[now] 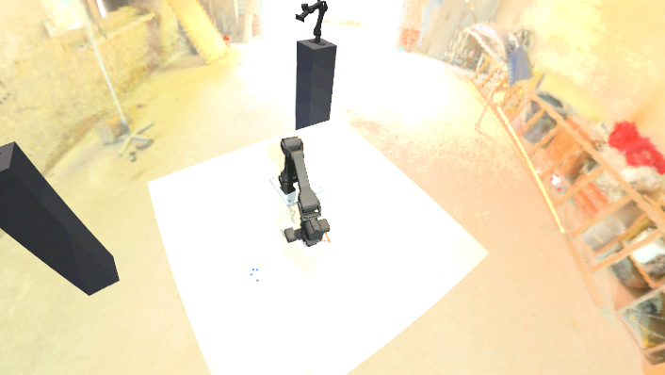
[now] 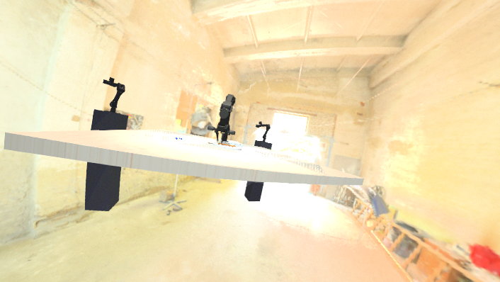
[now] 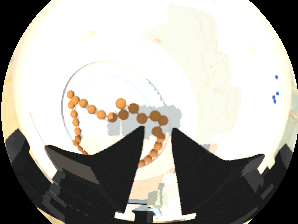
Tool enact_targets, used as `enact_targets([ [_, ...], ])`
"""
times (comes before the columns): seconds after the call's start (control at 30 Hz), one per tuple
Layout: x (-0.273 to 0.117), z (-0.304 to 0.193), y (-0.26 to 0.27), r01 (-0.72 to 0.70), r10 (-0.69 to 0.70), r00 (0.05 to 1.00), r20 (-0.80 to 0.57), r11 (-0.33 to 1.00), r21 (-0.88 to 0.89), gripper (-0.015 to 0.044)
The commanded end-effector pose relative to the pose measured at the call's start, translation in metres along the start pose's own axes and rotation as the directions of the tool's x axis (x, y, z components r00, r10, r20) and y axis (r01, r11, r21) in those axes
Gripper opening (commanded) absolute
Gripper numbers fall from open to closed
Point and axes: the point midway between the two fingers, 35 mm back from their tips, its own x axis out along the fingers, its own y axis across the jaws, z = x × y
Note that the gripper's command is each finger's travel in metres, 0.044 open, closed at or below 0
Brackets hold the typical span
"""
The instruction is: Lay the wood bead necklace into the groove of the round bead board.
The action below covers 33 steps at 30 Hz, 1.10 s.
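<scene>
The wood bead necklace (image 3: 91, 109) (image 2: 228, 144) (image 1: 328, 239) is a string of orange-brown beads on the pale round bead board (image 3: 62, 106) (image 1: 320, 253). In the wrist view its left side runs down near the rim, its upper stretch crosses the board's middle in a crooked line, and its right side curves down past the fingertips. The left finger hides part of the lower loop. My gripper (image 3: 158, 128) (image 2: 219, 140) is partly open, low over the board's right part in the wrist view. A few beads show in the gap between the tips, not gripped. The groove is too washed out to tell.
Several small blue dots (image 1: 254, 274) (image 2: 178, 138) (image 3: 275, 97) lie on the white table (image 1: 226, 306) away from the board. Dark pedestals (image 1: 315, 85) (image 2: 103, 188) stand beyond the table's edges; two in the exterior view carry other arms.
</scene>
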Motion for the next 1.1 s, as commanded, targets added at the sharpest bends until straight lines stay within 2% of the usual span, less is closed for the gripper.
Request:
enact_targets([
  [0.0,0.0072,-0.0027,0.0008,-0.005,0.005,1.000,-0.009,1.000,-0.007,0.0120],
  [0.13,0.0075,-0.0027,0.0008,-0.005,0.005,1.000,-0.009,1.000,-0.007,0.0120],
  [0.3,0.0052,-0.0013,0.0000,0.000,0.000,1.000,-0.005,1.000,-0.001,0.0000],
  [1.07,0.0052,-0.0013,0.0000,0.000,0.000,1.000,-0.005,1.000,-0.001,0.0000],
])
